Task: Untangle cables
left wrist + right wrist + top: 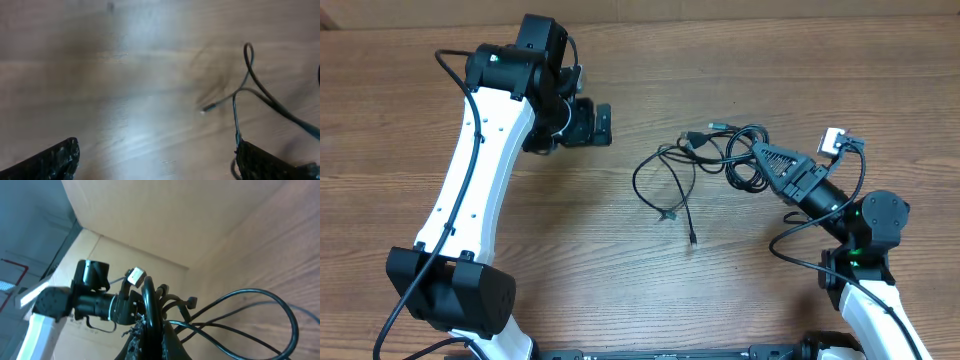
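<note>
Right wrist view shows the right gripper (148,330) closed tight on a strand of the cables (720,150), bundled above the wooden table (570,230). Farther off, the left gripper (602,124) hangs wide open, empty. Separation seems barely begun; next, the left must probably seize a free loop.

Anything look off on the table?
Only the cables above it: overlapping loops bunched right of centre, one plug end trailing toward the near edge. The right gripper is shut on the bunch; the left gripper hangs open, apart from it. No damage visible.
</note>
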Available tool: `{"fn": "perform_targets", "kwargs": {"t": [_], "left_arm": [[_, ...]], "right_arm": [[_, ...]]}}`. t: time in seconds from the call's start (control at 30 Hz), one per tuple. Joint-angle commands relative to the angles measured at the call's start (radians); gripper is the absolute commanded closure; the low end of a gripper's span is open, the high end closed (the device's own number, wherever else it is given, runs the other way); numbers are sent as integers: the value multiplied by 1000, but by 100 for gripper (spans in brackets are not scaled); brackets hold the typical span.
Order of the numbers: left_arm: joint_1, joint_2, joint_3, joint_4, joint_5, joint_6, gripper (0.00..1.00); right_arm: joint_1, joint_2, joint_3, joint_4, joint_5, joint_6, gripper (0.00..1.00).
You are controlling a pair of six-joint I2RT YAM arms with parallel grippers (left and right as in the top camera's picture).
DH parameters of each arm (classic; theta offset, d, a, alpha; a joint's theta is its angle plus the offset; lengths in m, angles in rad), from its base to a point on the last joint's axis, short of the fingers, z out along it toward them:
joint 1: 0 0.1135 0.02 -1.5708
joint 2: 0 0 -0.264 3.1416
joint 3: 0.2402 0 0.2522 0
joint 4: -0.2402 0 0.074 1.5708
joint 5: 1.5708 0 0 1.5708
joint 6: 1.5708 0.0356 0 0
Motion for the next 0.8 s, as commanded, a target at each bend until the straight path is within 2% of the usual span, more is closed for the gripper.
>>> {"fn": "perform_targets", "kwargs": {"t": [0.0, 0.1, 0.17, 0.2, 0.23, 0.37, 0.6, 0.73, 0.77], "left_arm": [[2, 5, 8, 63, 7, 20, 0], [2, 5, 8, 76, 80, -31, 1], [-3, 5, 8, 90, 155, -2, 0], [-8, 5, 8, 96, 214, 50, 0], [-19, 5, 8, 96, 335, 169, 0], [-65, 5, 8, 89, 532, 354, 0], [-190, 5, 8, 121, 522, 448, 0], [-243, 5, 8, 161, 401, 453, 0], [-255, 5, 8, 171, 360, 454, 4]], "right_arm": [[3, -1, 25, 10, 44, 22, 96], [3, -1, 25, 11, 29, 21, 96], [3, -1, 25, 11, 26, 21, 96], [3, -1, 25, 11, 26, 21, 96], [3, -1, 25, 11, 26, 20, 96], [3, 2, 25, 9, 16, -19, 96], [3, 48, 25, 7, -8, -24, 96], [3, 81, 25, 7, -7, 21, 96], [3, 87, 25, 9, -7, 40, 96]]}}
